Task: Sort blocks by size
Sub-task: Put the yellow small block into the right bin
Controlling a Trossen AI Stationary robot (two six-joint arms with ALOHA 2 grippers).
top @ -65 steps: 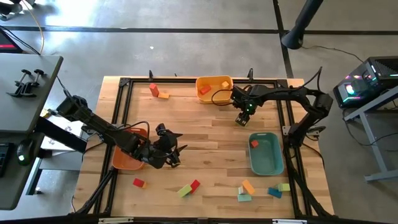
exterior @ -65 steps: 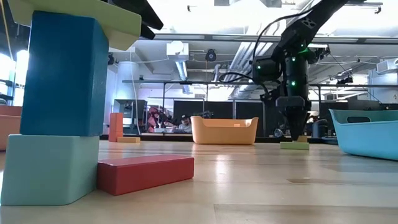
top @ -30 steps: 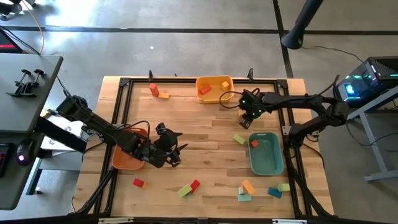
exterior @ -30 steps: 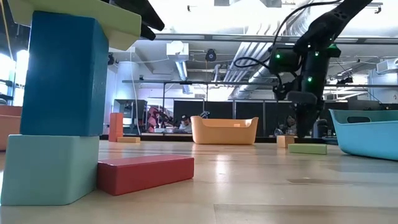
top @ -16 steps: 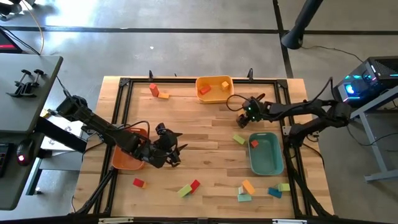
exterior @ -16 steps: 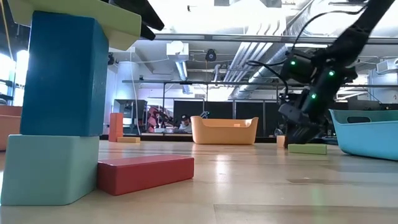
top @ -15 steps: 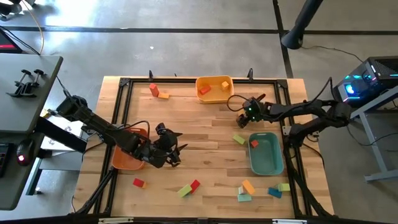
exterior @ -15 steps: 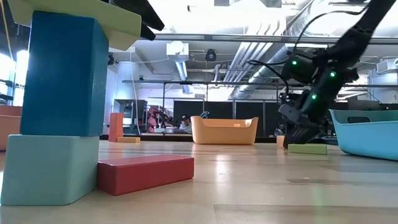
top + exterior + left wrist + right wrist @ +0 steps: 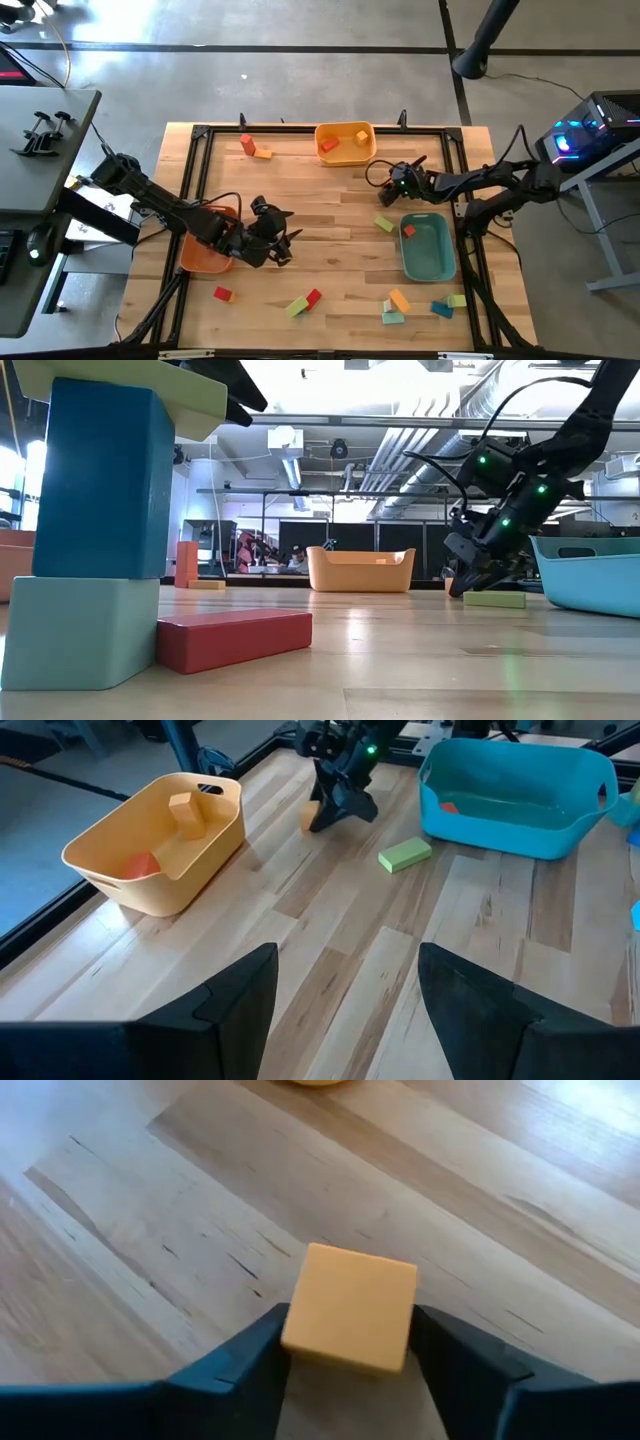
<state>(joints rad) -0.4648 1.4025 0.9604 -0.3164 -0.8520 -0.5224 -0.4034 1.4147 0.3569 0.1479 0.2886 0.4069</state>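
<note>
Straddling an orange cube (image 9: 351,1308), right gripper (image 9: 350,1360) half-hidden.

Grey concrete floor (image 9: 300,70) w/ dark seam lines round the wood table (image 9: 330,205). Grey desk (image 9: 40,150) at one side, ceiling pipes (image 9: 380,425) + bright overhead lights behind.

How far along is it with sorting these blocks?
Early on. A few blocks already lie in the yellow tray and the teal tray. The right gripper has its fingers around an orange cube on the table. A green block and about ten others are not yet in a tray.
</note>
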